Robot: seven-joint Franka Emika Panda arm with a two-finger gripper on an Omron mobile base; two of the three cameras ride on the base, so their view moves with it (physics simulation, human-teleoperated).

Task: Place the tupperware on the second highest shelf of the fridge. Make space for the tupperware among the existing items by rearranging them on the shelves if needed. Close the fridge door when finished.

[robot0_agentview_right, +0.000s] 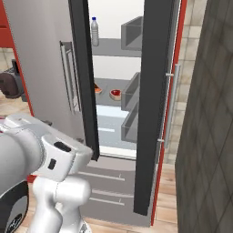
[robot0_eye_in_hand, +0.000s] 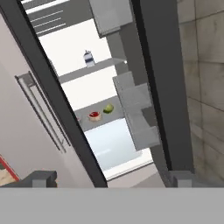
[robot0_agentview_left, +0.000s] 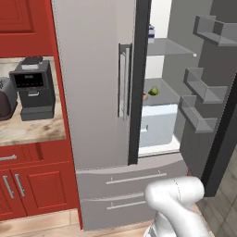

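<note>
The fridge stands with its right-hand fridge door swung open (the left door is shut); its long axis is upright, and its inner bins face the white interior. The gripper shows its two dark tips at the bottom of the hand view, spread wide and holding nothing. I cannot find the tupperware in these views, so its place I cannot tell; I judge it light, stiff and a little slippery, best taken by its two opposite walls. On an upper shelf stands a small bottle, upright; on the shelf below lie a yellow-green item and a small red dish, near each other.
</note>
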